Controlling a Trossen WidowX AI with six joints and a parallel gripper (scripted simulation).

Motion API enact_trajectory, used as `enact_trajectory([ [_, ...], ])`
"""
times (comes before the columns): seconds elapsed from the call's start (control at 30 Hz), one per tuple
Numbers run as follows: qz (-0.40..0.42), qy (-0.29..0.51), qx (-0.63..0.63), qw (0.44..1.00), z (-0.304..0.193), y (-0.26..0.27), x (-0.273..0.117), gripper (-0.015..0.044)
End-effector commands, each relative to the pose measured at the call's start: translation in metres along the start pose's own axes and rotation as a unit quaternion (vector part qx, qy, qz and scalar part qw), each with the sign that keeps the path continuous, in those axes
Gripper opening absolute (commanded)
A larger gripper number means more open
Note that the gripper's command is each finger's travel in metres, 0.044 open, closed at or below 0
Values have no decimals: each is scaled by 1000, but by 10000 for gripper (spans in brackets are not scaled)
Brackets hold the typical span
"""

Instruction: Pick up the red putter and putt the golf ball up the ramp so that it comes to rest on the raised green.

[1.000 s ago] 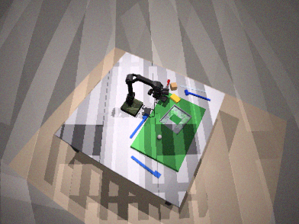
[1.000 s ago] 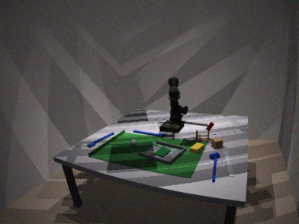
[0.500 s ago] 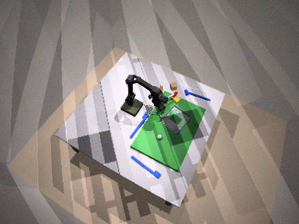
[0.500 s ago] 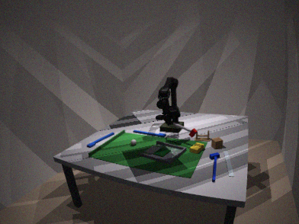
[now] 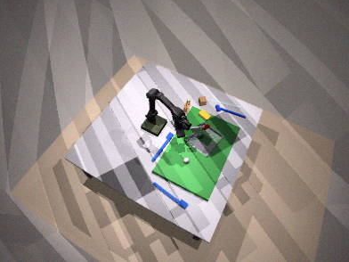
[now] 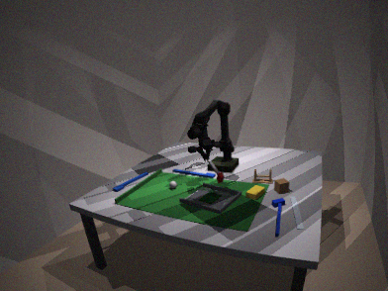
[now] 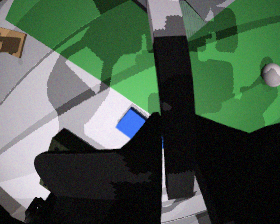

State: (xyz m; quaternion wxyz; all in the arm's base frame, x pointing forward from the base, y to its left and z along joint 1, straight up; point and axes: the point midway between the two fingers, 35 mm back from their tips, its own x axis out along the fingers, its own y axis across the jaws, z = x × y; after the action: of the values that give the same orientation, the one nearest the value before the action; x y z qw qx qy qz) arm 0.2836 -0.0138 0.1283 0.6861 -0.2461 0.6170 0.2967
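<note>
Putter first: the claw is shut tight on its thin shaft, so the robot is holding it. The shaft slants down from the claw, and the red head hangs at the low end, over the mat just beside the raised green (the grey frame with a green top). I cannot tell if the head touches the mat or floats just above it.

The ball is small and white. It sits on the mat, out in the open, apart from the putter head. In the top view it lies down and to the left of the head, with the near corner of the raised green between them. In the wrist view the ball shows at the far right edge, and the dark shaft runs up the middle, so the ball is off to one side of the putter, not in front of it.

That is what matters most for the next move, I think. The head now sits on the green's side of the ball. To push the ball up the ramp, the head likely needs to go round to the far side of the ball, so that ball and green line up. A hit from here would probably send the ball the wrong way.

Blue sticks lie on the desk near the mat. A yellow block sits by the green.
</note>
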Motion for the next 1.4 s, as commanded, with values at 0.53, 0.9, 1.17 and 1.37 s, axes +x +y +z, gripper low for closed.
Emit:
enact_trajectory([
  [0.53,-32,25,266,963,-86,-58,-20,0],
  [0.9,-46,37,404,913,-140,-76,-32,0],
  [1.17,-51,41,445,893,-158,-80,-34,0],
  [1.37,-51,41,445,893,-160,-81,-15,0],
])
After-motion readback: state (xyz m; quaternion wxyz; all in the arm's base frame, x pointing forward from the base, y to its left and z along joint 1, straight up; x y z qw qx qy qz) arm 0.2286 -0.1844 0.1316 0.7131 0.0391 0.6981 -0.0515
